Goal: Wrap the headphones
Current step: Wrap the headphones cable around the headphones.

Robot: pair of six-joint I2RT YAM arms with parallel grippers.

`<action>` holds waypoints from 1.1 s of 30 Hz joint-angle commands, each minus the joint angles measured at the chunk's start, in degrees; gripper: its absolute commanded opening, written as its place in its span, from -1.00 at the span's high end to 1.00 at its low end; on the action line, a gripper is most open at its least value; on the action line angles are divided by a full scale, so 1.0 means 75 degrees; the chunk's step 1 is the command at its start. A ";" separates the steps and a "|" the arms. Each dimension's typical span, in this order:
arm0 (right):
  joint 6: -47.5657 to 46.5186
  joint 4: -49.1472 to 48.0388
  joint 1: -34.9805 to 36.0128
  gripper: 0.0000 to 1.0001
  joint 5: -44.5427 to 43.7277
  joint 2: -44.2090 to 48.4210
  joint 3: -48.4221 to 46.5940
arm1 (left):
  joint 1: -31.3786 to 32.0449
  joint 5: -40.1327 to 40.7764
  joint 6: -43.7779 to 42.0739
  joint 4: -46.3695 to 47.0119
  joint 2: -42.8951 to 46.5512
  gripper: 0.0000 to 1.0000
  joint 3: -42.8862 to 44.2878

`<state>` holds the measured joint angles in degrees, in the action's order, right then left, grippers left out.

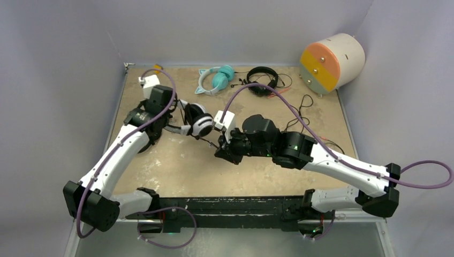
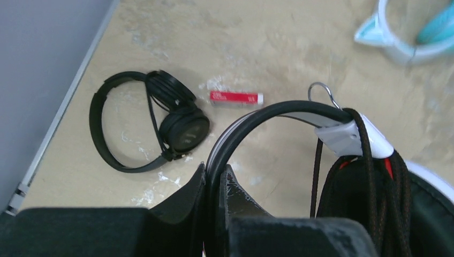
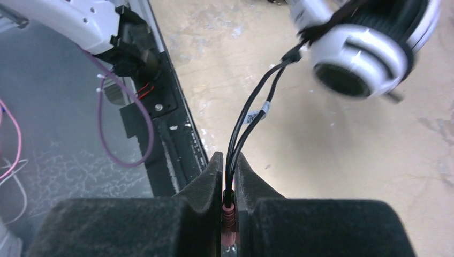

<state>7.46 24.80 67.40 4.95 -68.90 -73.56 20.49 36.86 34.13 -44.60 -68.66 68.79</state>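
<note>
Two grips are holding the white-and-black headphones (image 1: 199,122) over the mottled table (image 1: 176,171): the left gripper (image 2: 217,179) is clamping the glossy curved headband (image 2: 257,114), and the right gripper (image 3: 229,171) is pinching the thin black cable (image 3: 235,144). A red stick (image 2: 236,98) is lying nearby.
</note>
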 commanded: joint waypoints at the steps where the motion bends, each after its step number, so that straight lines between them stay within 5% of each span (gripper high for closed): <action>1: -0.0735 0.0249 -0.0390 1.00 -0.0619 -0.0282 -0.0528 | 0.0929 0.0116 -0.1013 0.1306 0.0331 1.00 -0.0593; 7: -0.0568 0.0094 -0.2098 1.00 0.0130 -0.1106 -0.0790 | 0.1525 -0.1655 -0.1876 0.1503 0.0704 1.00 -0.1141; 18: -0.0438 0.0136 -0.3483 1.00 -0.0431 -0.2050 -0.0373 | 0.1799 -0.3702 -0.2711 0.1340 0.0689 1.00 -0.1527; 22: -0.0316 -0.0162 -0.3838 0.79 -0.0070 -0.2178 0.0022 | 0.1814 -0.4138 -0.2740 0.1145 0.0725 1.00 -0.1462; 30: 0.0067 -0.1122 -0.4134 0.76 0.1581 -0.2504 0.0710 | 0.1814 -0.5571 -0.2109 0.1382 0.1070 1.00 -0.1376; 33: 0.0251 -0.1305 -0.4167 0.47 0.1972 -0.2704 0.0925 | 0.1802 -0.5766 -0.1650 0.1344 0.1065 1.00 -0.1225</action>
<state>7.20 20.29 37.82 16.36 -87.64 -68.42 33.56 2.72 16.97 -35.62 -63.57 56.82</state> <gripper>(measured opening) 0.194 0.036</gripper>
